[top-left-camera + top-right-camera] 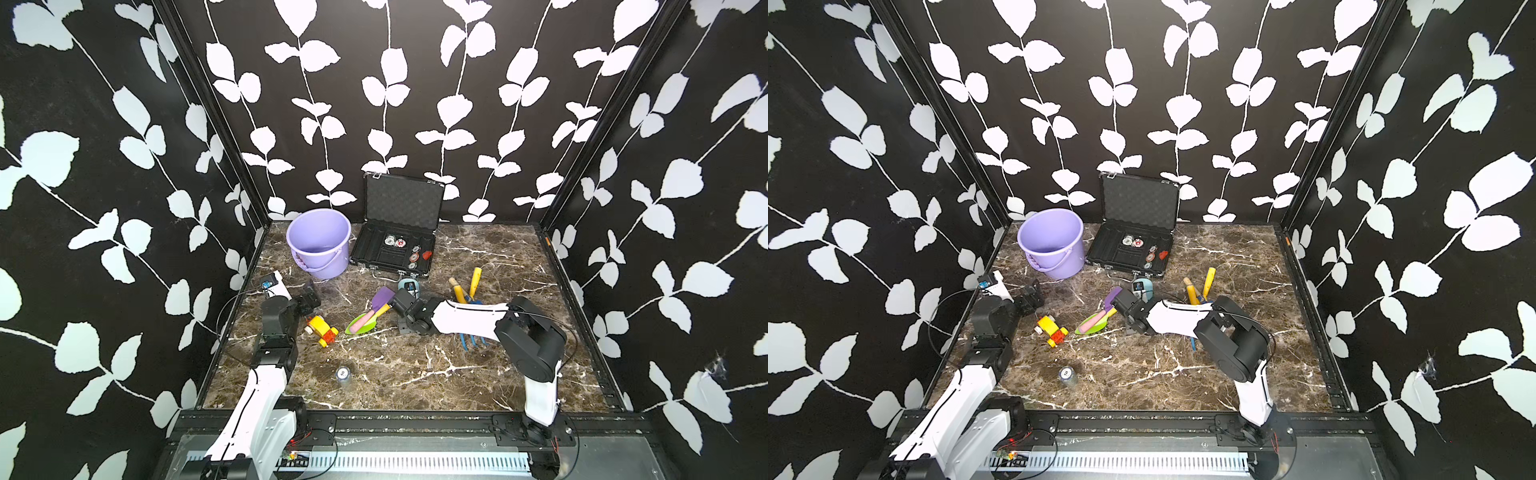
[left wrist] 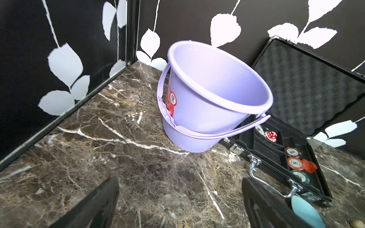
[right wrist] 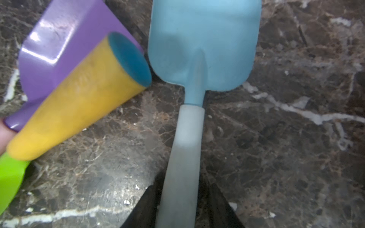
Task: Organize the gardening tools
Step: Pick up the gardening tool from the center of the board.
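Observation:
A light-blue scoop (image 3: 205, 45) with a pale handle (image 3: 187, 142) lies flat on the marble, and my right gripper (image 3: 180, 189) is closing around that handle; both top views show its head (image 1: 409, 286) (image 1: 1142, 286) just beyond the gripper (image 1: 401, 301). Beside it a purple scoop (image 1: 382, 296) (image 3: 65, 49) and a green scoop (image 1: 360, 327) lie crossed, the yellow handle (image 3: 75, 104) resting over the purple head. Two yellow-handled tools (image 1: 475, 278) lie at the right, with blue rake prongs (image 1: 471, 340) showing under my right forearm. My left gripper (image 2: 180, 189) (image 1: 309, 297) is open above bare marble.
A lilac bucket (image 1: 319, 243) (image 2: 207, 88) stands at the back left. An open black case (image 1: 395, 249) of discs sits next to it. A yellow-and-red toy vehicle (image 1: 322, 328) lies near my left arm. A small round jar (image 1: 343, 374) stands toward the front.

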You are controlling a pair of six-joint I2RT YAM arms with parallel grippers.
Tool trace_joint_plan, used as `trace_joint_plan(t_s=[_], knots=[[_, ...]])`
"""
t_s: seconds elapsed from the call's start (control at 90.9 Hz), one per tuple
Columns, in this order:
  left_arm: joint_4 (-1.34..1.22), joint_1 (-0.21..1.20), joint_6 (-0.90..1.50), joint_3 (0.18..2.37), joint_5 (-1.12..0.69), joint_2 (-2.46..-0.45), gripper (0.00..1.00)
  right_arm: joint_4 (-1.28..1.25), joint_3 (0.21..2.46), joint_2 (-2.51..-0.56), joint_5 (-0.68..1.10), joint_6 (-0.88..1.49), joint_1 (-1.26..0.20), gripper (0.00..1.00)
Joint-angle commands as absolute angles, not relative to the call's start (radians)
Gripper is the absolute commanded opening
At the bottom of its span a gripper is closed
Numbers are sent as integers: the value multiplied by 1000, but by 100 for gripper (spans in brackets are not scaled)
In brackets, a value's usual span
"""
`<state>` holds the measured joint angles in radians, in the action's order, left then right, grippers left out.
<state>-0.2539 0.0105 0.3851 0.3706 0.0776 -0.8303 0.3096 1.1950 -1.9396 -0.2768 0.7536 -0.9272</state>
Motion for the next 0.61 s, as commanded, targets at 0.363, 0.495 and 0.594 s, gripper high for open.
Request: trace_joint_plan(t_s=[0.363, 0.495, 0.594], knots=[[-301, 55, 474, 448, -70, -945, 99, 248, 1033, -1842, -294, 718, -926, 0], [-257, 116, 456, 490, -58, -972, 99, 225, 991, -1798, -314, 698, -927, 0], [-219, 164, 431, 533, -66, -1000, 99, 186, 944, -1757, -326, 676, -927, 0]])
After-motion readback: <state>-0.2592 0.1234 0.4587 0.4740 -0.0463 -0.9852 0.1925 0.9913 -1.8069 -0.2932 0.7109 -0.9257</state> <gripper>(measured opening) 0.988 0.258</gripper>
